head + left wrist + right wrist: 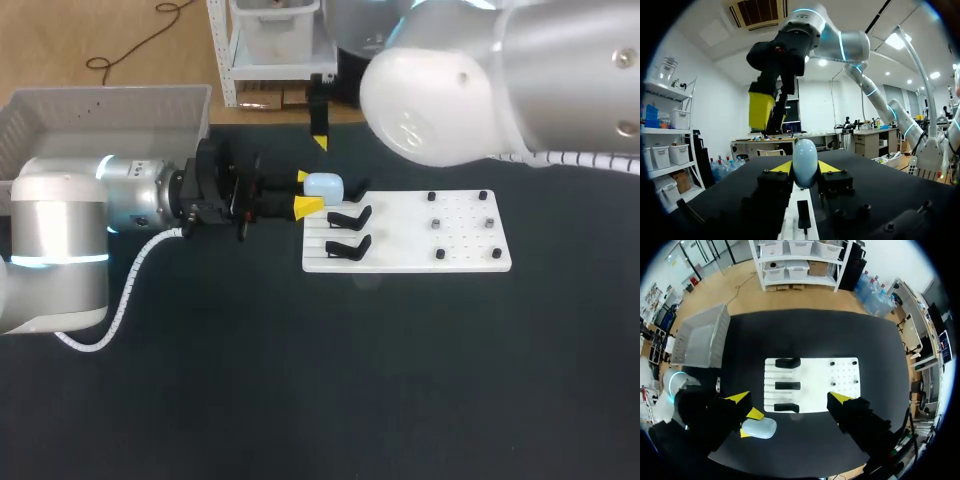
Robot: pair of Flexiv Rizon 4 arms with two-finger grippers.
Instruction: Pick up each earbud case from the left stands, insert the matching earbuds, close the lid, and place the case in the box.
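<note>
Far left, box (100, 110): well apart from the case.
Left claw (304, 192): clenched on earbud case (323, 186), at the white board's (460, 245) edge.
Right claw (790, 399): released, hovers above.
Risk: rounded case could slip from the pinch, or snag a stand (348, 216).

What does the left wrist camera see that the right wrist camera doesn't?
Only the left wrist view shows the right end effector from outside, hanging above. Only the right wrist view shows the gray box and all three black stands. Both show the pale blue case gripped between the yellow tips of the left end effector, plus the white board.
</note>
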